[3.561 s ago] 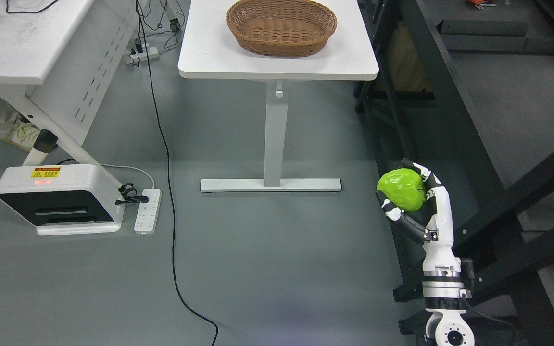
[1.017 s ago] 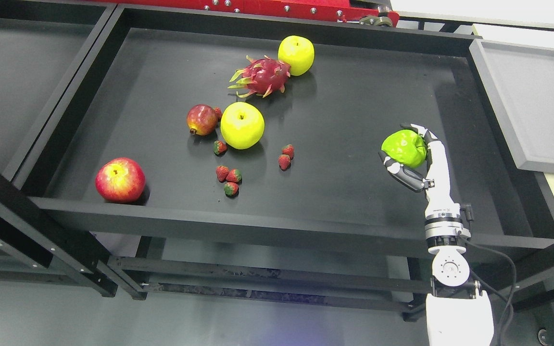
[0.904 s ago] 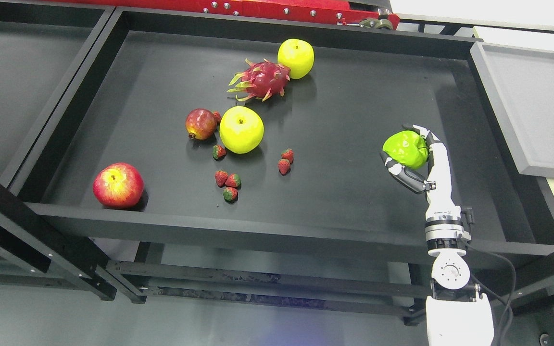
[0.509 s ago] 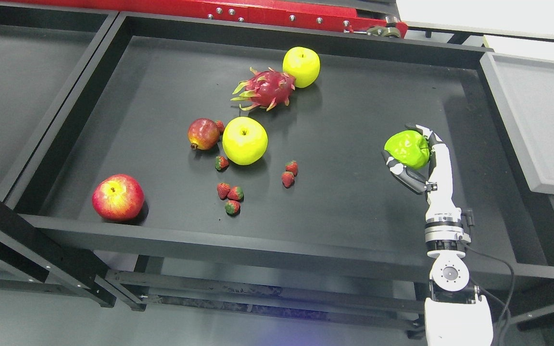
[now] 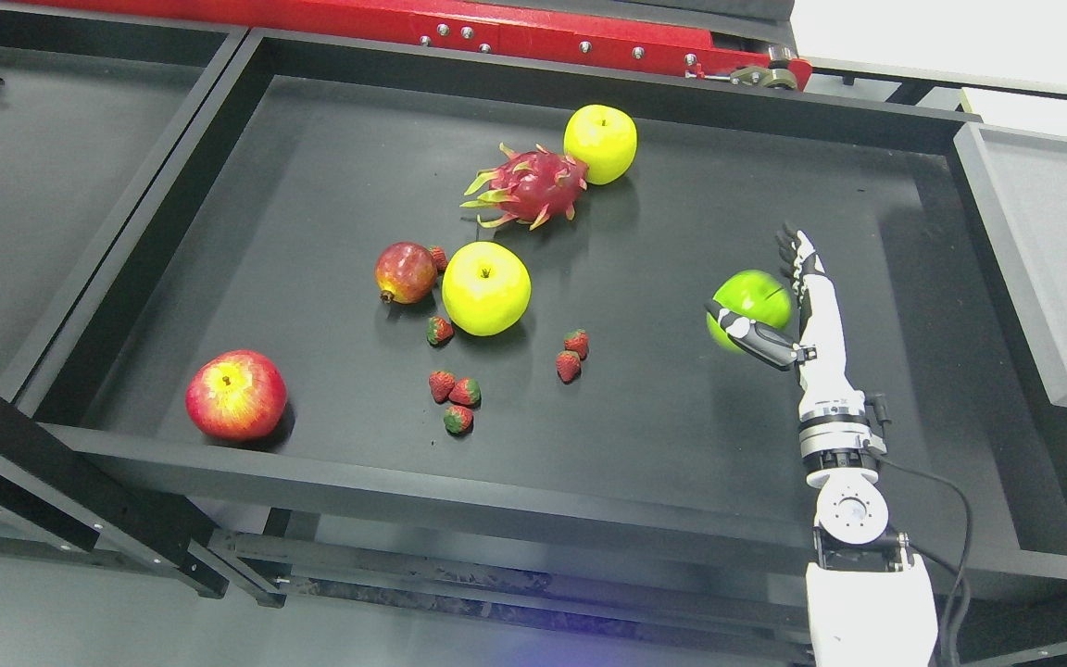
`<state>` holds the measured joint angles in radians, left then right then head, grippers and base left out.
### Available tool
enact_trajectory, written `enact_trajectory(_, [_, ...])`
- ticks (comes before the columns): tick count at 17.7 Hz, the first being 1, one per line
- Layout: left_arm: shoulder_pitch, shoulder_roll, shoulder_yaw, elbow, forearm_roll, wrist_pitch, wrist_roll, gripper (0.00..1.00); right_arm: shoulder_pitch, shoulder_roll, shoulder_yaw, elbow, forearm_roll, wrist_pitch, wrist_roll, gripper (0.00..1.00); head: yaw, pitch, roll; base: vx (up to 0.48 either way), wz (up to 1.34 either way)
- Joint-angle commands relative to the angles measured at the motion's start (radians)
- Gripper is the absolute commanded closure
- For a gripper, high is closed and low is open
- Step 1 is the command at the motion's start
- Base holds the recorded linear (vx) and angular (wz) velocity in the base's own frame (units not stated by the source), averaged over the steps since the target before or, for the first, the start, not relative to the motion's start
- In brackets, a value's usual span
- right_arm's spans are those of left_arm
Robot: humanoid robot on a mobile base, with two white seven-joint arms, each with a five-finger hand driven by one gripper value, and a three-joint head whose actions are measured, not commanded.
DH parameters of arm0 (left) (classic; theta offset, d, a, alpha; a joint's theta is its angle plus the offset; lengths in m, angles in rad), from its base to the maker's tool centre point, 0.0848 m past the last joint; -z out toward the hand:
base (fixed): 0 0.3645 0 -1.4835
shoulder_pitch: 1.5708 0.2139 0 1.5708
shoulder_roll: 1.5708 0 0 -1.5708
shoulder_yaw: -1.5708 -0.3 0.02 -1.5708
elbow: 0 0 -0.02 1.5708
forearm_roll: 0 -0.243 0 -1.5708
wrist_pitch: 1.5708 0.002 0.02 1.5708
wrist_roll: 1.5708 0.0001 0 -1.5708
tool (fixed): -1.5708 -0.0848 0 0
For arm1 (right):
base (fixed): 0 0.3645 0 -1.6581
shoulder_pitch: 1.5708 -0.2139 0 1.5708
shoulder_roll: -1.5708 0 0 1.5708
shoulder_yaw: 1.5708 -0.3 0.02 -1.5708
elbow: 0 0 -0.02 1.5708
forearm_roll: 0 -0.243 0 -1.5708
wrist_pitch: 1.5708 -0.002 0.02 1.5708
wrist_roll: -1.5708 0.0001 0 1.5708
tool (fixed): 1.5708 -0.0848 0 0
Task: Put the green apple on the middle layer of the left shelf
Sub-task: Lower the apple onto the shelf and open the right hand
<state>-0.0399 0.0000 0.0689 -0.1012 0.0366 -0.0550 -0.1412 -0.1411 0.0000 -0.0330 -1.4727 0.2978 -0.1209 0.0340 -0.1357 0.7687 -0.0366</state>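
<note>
The green apple [image 5: 746, 298] looks blurred and sits low between the thumb and the palm of my right hand [image 5: 756, 278], over the right part of the black shelf tray [image 5: 496, 500]. The hand's fingers [image 5: 800, 259] are stretched straight up and the thumb [image 5: 742, 329] sticks out to the left over the apple, so the hand is open. I cannot tell whether the apple rests on the tray floor. The right arm [image 5: 834, 463] rises from the bottom edge. The left arm is out of view.
On the tray lie two yellow apples [image 5: 485, 288] [image 5: 599, 143], a dragon fruit [image 5: 531, 185], a pomegranate [image 5: 405, 271], a red apple [image 5: 235, 394] and several strawberries [image 5: 455, 389]. A grey tray [image 5: 1043, 259] is at the right, a red beam [image 5: 543, 32] behind.
The camera turned from the floor and table to the shelf and keeps shifting. My right hand has opened its fingers, and the green apple has dropped down and left out of the grasp.
</note>
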Motion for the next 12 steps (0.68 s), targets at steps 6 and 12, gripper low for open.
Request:
enact_trajectory(6, [0.000,0.017,0.000,0.000,0.000,-0.003,0.000,0.00,0.132,-0.018,0.062,-0.066,-0.058,-0.089,-0.017,0.00,0.0000,0.000,0.000,0.021,0.02])
enact_trajectory(12, [0.000,0.017,0.000,0.000,0.000,-0.003,0.000,0.00,0.256,-0.018,0.062,-0.202,-0.114,-0.085,-0.029,0.00,0.0000,0.000,0.000,0.000,0.00])
